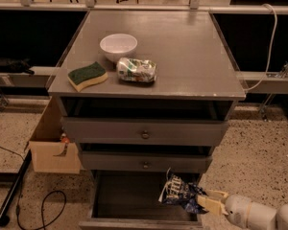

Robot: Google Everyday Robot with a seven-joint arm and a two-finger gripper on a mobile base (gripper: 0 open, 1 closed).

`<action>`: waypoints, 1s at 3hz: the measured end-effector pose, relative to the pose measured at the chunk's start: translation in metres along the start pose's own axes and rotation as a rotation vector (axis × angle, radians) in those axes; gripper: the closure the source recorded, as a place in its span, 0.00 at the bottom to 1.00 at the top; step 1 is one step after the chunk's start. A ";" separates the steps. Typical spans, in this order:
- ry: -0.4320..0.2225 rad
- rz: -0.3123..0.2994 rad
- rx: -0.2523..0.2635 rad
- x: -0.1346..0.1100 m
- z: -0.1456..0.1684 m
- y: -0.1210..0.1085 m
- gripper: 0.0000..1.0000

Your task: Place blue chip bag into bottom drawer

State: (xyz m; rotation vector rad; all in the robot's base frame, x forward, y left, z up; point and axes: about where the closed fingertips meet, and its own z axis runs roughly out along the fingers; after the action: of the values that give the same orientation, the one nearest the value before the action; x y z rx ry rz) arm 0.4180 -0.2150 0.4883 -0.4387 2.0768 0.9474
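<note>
Bottom drawer (pixel 129 202) open, bare floor right of and below claw. Blue chip bag (pixel 178 193) juts left from gripper (pixel 207 201), long axis near level, over drawer's right part. Claw pinches bag's right end.
</note>
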 end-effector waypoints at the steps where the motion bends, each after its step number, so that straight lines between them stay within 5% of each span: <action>1: 0.020 -0.082 0.138 0.019 0.002 -0.025 1.00; 2: 0.022 -0.087 0.191 0.017 0.001 -0.038 1.00; 3: 0.044 -0.092 0.188 0.020 0.009 -0.038 1.00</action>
State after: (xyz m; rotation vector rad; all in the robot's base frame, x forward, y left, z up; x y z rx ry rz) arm 0.4323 -0.2331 0.4511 -0.4551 2.1426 0.6865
